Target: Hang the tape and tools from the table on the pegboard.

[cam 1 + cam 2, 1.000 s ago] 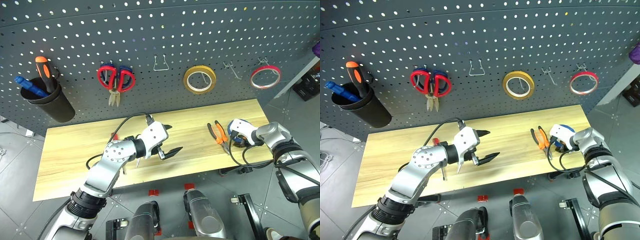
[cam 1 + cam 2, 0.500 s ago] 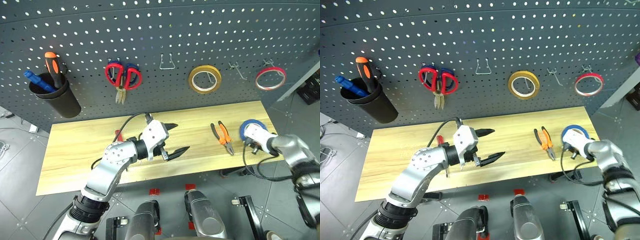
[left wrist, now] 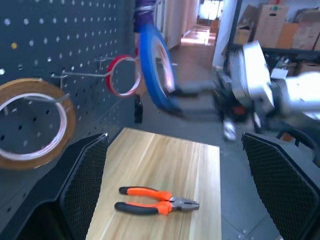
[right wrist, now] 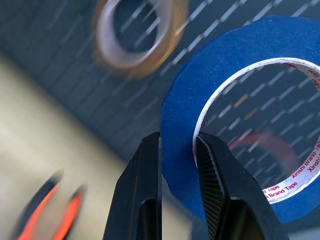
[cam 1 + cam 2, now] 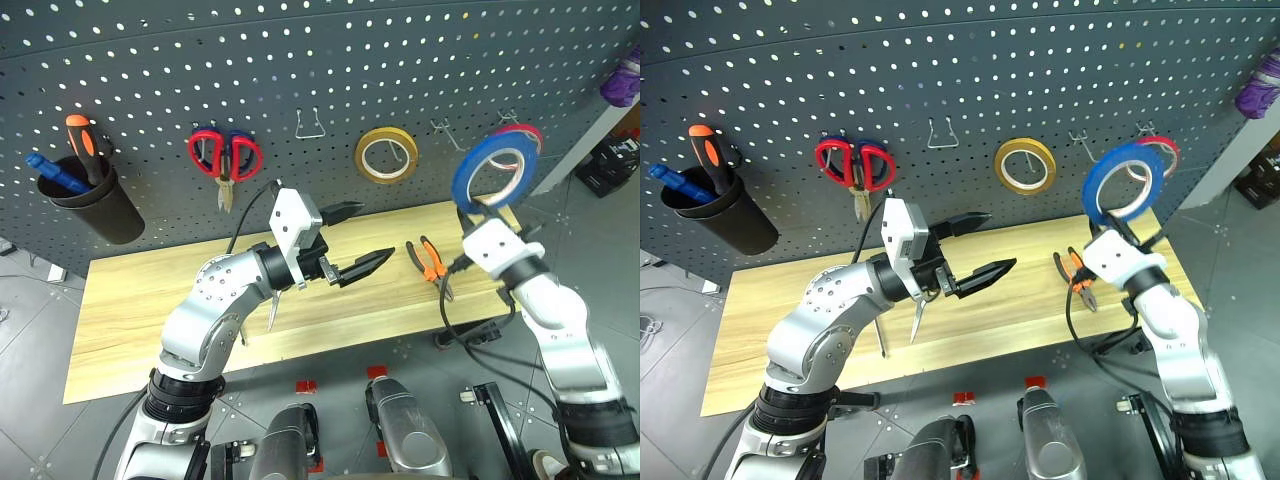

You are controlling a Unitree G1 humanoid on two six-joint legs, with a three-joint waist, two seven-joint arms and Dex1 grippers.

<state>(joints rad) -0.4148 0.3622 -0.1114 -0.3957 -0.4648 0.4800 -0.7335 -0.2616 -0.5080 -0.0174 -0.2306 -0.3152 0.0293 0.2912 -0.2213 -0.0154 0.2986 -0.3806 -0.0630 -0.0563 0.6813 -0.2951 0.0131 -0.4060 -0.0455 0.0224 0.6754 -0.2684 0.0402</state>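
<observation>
My right gripper (image 4: pixel 177 145) is shut on the lower rim of the blue tape (image 5: pixel 490 168) and holds the ring upright in front of the pegboard (image 5: pixel 400 60). The ring stands just beside the red-pink ring (image 5: pixel 524 133) and partly covers it. The orange-and-black pliers (image 5: pixel 428 262) lie on the table (image 5: pixel 140 300) below the tape. My left gripper (image 5: pixel 377 230) hovers open and empty over the middle of the table, pointing toward the pliers. A silver pointed blade (image 5: pixel 917 320) and a thin shaft (image 5: pixel 880 345) poke out from under my left forearm.
On the pegboard hang red-handled scissors (image 5: pixel 225 155), a yellow ring (image 5: pixel 386 155) and two bare hooks (image 5: pixel 310 125) (image 5: pixel 440 128). A black cup (image 5: pixel 95 205) at the left holds an orange-and-black screwdriver (image 5: pixel 80 135).
My right gripper closed on the blue tape at the table's right end and lifted it up in front of the pegboard. My left gripper rose a little and stayed open.
</observation>
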